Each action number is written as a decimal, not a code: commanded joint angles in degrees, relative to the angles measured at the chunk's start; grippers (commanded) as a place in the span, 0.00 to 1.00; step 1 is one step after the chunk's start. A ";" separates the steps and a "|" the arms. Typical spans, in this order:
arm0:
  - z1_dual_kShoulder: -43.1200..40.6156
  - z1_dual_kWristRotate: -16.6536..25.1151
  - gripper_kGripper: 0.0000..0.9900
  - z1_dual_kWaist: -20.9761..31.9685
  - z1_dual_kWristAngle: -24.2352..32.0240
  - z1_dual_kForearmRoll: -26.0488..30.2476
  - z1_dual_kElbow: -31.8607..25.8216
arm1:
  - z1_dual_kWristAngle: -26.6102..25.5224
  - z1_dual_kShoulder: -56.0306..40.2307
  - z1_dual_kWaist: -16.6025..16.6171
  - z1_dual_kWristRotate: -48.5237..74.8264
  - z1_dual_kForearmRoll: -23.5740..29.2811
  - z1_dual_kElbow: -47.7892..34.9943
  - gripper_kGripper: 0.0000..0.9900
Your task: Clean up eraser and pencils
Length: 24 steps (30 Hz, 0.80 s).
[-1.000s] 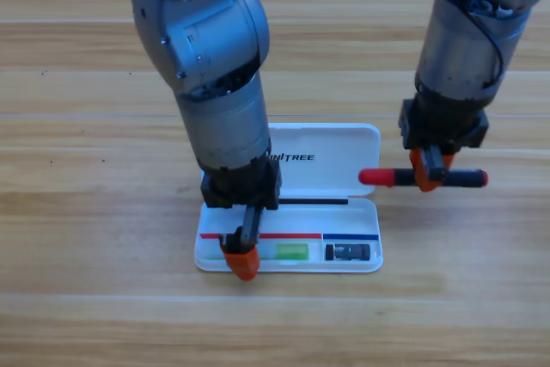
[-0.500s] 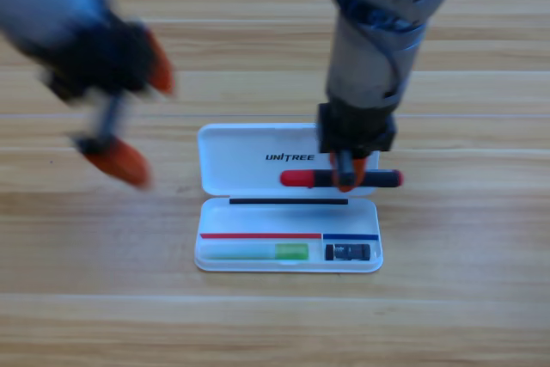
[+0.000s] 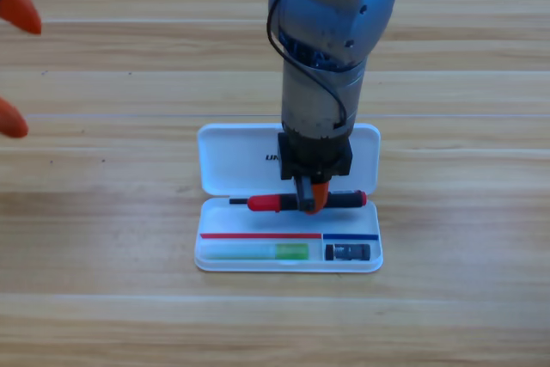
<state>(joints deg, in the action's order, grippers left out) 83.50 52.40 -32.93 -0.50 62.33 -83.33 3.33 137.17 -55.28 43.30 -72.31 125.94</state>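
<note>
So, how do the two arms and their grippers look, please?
The right arm is a thick cylinder, metallic grey with a bluish sheen, with a thin black cable looping down its side. Its wrist is a black block, and the right gripper has orange jaws. Of the left gripper, only two orange jaw tips show at the picture's left edge.

A wooden table [image 3: 103, 238] bears an open white case [image 3: 232, 161].

Right claw [image 3: 310, 200] pointing down mid-table, left claw [image 3: 15, 66] spread at left edge
</note>
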 commanded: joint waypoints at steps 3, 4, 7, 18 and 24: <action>-0.97 0.25 1.00 1.02 1.11 -0.89 3.97 | 1.07 3.19 -1.15 -0.85 -0.99 0.01 0.00; -1.06 0.25 1.00 1.02 1.02 -0.89 4.14 | 1.07 3.10 -1.15 -1.12 -0.99 0.01 0.00; -1.14 0.16 1.00 1.02 0.85 -1.07 4.41 | 1.16 2.75 -1.15 -1.73 -0.99 0.01 0.52; -1.32 -0.01 1.00 1.02 0.94 -2.56 5.81 | -2.10 -6.39 -2.38 -2.17 -5.12 -2.63 0.91; -1.32 -0.81 1.00 1.02 0.67 -3.62 5.64 | -9.04 -24.58 -5.37 -4.02 -5.83 -10.54 0.94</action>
<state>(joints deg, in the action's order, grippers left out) 83.19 52.30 -32.81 0.01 59.74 -78.92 -1.45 128.34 -56.43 40.90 -76.65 119.53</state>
